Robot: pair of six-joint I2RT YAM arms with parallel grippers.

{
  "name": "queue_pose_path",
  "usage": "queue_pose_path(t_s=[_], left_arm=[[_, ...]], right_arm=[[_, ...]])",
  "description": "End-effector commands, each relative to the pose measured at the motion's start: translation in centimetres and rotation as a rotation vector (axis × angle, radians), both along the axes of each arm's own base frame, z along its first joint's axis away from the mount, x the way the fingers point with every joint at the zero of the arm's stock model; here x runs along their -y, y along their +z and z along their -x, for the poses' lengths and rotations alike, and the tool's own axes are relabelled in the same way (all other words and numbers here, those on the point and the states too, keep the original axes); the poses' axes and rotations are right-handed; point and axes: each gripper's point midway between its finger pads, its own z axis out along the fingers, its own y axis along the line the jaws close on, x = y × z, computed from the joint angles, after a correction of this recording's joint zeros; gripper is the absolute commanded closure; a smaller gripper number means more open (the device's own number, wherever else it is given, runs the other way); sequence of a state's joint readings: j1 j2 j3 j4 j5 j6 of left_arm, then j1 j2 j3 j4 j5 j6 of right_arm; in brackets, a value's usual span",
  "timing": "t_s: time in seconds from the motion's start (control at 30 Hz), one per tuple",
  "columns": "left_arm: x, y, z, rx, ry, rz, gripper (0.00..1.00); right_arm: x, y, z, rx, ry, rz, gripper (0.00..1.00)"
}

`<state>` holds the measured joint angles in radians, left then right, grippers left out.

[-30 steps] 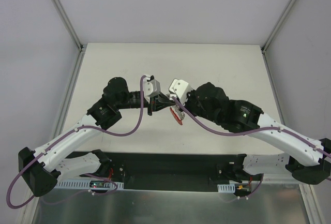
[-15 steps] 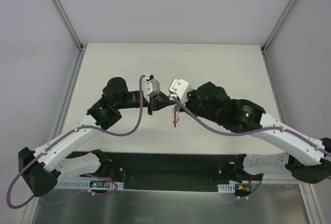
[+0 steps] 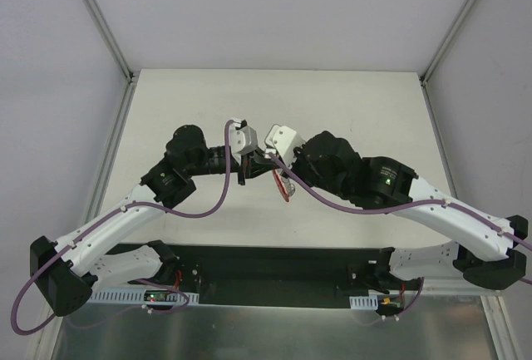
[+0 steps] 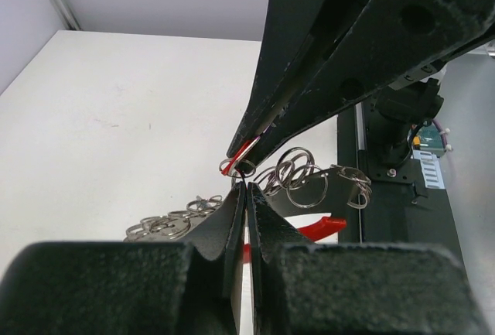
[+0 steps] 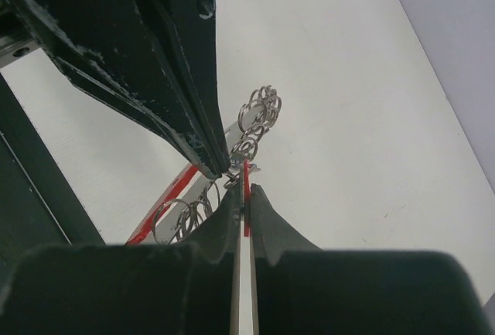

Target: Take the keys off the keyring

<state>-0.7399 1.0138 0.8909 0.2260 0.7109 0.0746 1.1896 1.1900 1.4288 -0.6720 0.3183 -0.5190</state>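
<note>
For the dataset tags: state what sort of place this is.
Probably a lab robot test cell, not a home or shop: a plain white table boxed in by pale panels on metal frame posts, with two cabled arms bolted to a black base plate.

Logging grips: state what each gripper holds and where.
Right gripper pinches a small, thin red piece at the keyring's rings. Left gripper is shut against the wire rings; its hold cannot be told.

Red/silver keyring [image 3: 287,189], blk fingers [image 4: 220,230]
</note>
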Motion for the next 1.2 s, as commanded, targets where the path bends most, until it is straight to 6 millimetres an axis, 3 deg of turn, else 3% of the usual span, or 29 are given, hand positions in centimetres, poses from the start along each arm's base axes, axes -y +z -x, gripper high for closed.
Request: queue_pose_path(t_s=[0.0, 0.23, 0.53, 0.87, 1.17], left_arm=[[0.2, 1.6, 0.4, 0.043, -0.011, 0.052, 1.0], [0.0, 0.8, -0.5, 0.046, 0.038, 0.026, 1.0], [-0.1, 1.3, -0.6, 0.061, 0.044, 0.037, 1.0], [-0.5, 1.1, 0.4, 0.084, 0.01, 0.039, 1.0], [-0.4, 1.3, 0.9, 0.1, -0.025, 0.04, 1.0]], right_arm=[[-1.2, 2.8, 0.0, 0.003, -0.027, -0.104, 0.99], [-1.2, 4.1, 0.5, -0.05, -0.053, -0.17, 0.99], [-1.9, 1.9, 1.0, -0.154, -0.072, -0.083, 0.99], [0.7, 2.1, -0.7, -0.144, -0.163, -0.153, 0.99], [1.5, 2.1, -1.2, -0.148, -0.18, -0.195, 0.99]])
